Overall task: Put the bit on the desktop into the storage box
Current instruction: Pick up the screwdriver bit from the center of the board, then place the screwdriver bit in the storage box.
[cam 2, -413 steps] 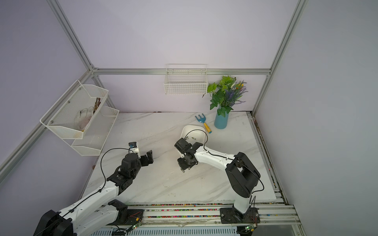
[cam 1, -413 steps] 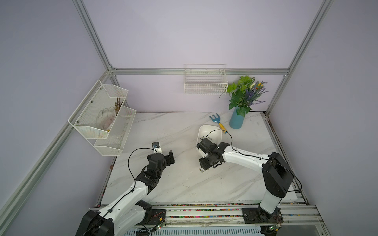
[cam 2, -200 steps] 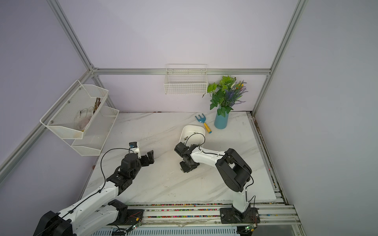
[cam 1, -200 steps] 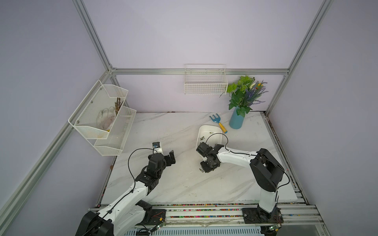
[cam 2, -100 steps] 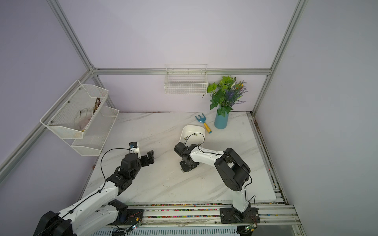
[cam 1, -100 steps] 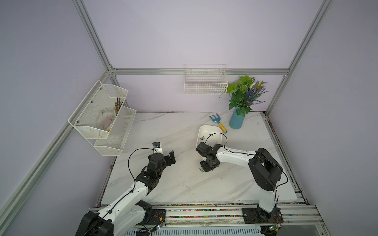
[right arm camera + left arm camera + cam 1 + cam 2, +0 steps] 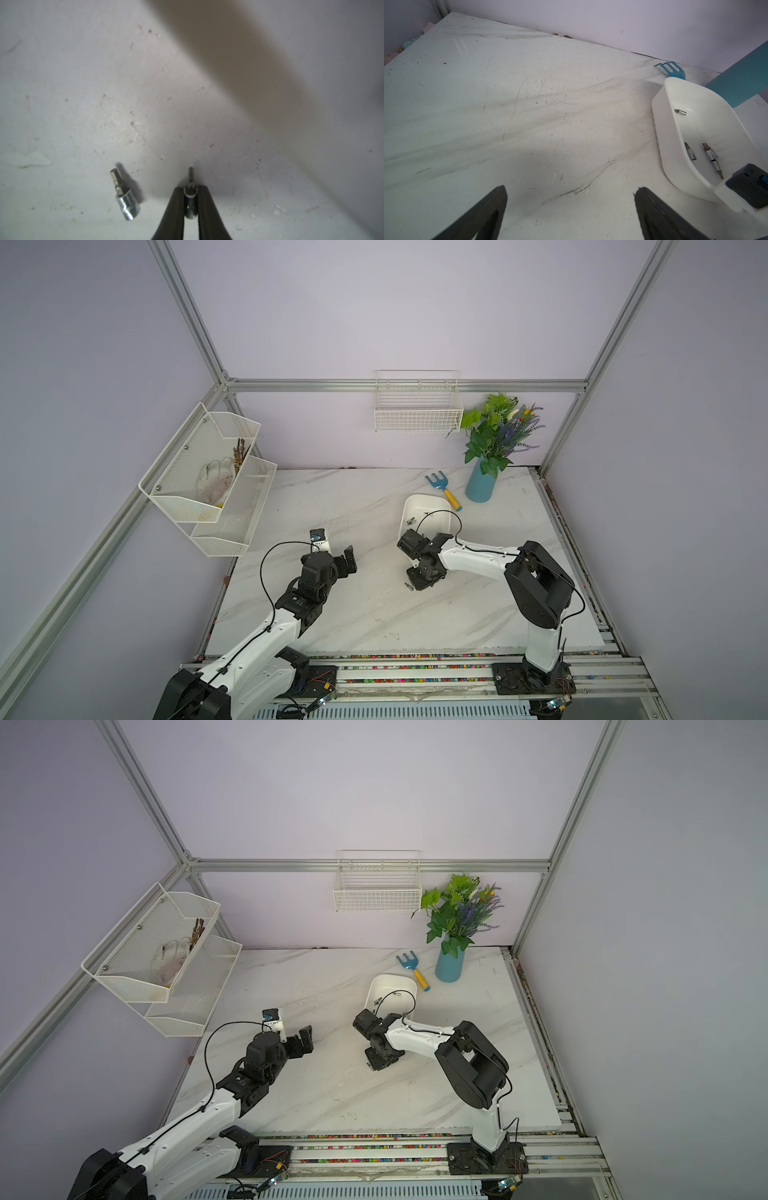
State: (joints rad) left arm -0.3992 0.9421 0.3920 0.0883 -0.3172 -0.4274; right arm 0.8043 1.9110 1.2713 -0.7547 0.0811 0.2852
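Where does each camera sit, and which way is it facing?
Top views: high over the base side, looking down on the desktop; both arms show almost whole, left gripper and right gripper included.
Left wrist: low, facing the box and back wall; open left gripper fingers show.
Right wrist: close over the desktop, looking down; right gripper shut on a bit, loose bit beside.
Shared: top views and left wrist both show box and blue rake.

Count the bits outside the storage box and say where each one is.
2. The gripped bit is clamped in the right tool. The loose bit lies flat on the desktop just beside that tool. The right arm may hide others from the top views.
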